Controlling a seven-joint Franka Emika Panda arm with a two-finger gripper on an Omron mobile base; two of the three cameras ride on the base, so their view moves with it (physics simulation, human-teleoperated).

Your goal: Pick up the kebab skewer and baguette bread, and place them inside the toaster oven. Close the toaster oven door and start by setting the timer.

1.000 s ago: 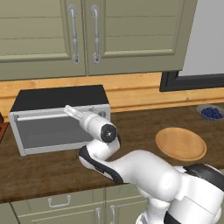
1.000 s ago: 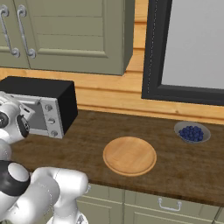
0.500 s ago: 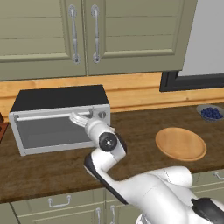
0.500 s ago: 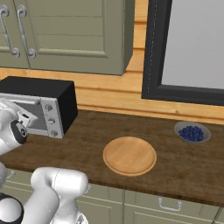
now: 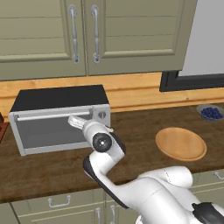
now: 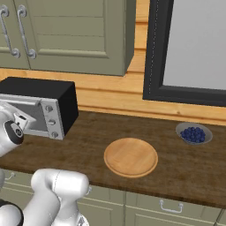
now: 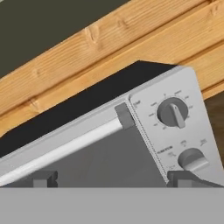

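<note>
The silver toaster oven with a black top stands at the left of the counter. Its glass door is shut, and the bar handle runs along the door's top edge. My gripper hovers open just in front of the door's upper right part, beside the knob panel. In the hand view the handle crosses above my spread fingertips, and two knobs show to the right. Nothing is between the fingers. The kebab skewer and the baguette bread are out of view.
A round wooden plate lies on the dark wood counter to the right. A small bowl of blueberries sits further right by the window frame. Green wall cabinets hang above the oven.
The arm has folded down, and the hand has sunk a little in front of the oven door. The jaws have stayed open and the oven has not moved.
</note>
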